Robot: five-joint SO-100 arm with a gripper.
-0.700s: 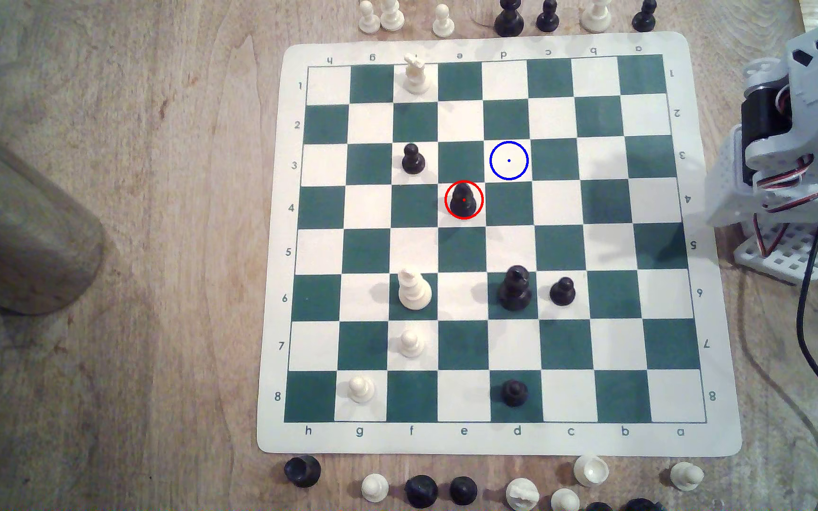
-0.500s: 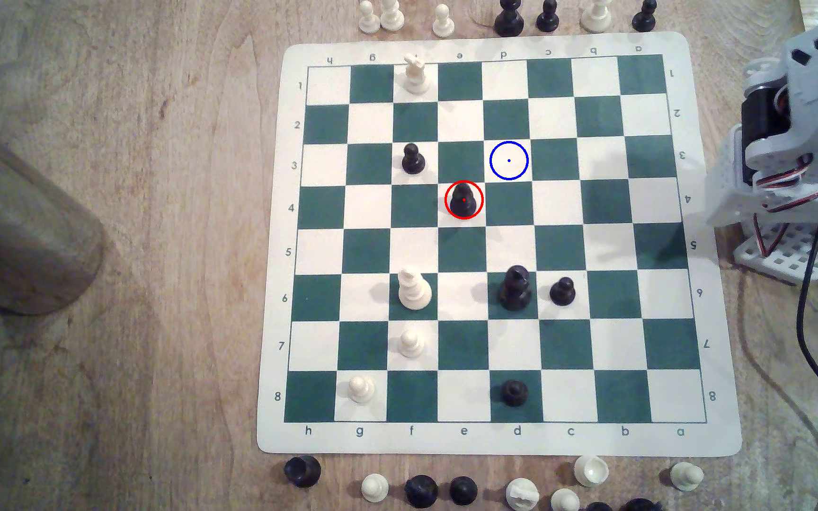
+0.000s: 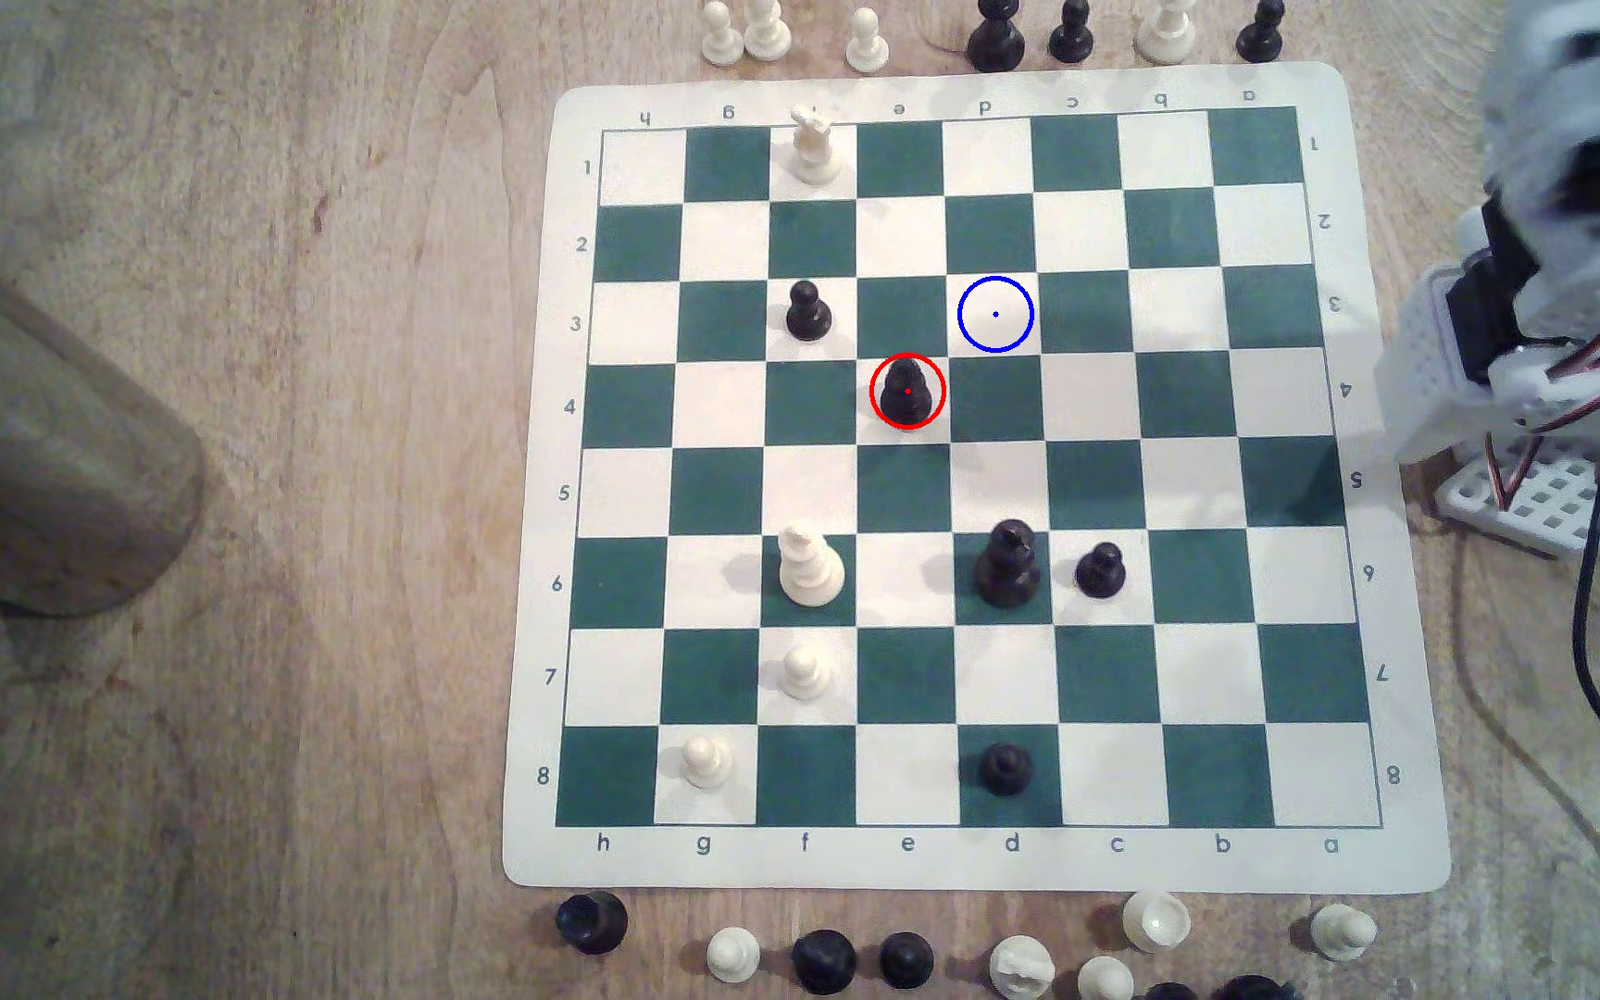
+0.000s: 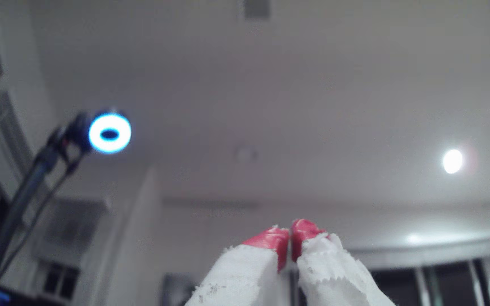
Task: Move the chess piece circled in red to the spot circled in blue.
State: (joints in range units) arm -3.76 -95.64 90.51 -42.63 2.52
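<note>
Step in hand: the arm (image 3: 1566,288) is sitting at the right edge of the exterior frame, off the board (image 3: 1412,673) and blurred with motion; judging from this, the reach toward the chess piece is only starting.
Jaws: in the wrist view the gripper (image 4: 290,232) is pointing up at a ceiling, its red-tipped fingertips (image 4: 267,238) pressing together with nothing between them.
Chess piece: the chess piece (image 3: 907,389) is standing upright inside the red ring, on a cream square just right of the frame's centre, untouched.
Spot: the spot (image 3: 995,313) is lying one square diagonally up and to the right of the piece in the exterior frame, bare.
Neighbours: a black pawn (image 3: 808,310) is standing up and to the left of the piece, well apart.
Next move: the arm is needing to swing leftward over the board, part its jaws and descend around the piece's narrow upper body.
</note>
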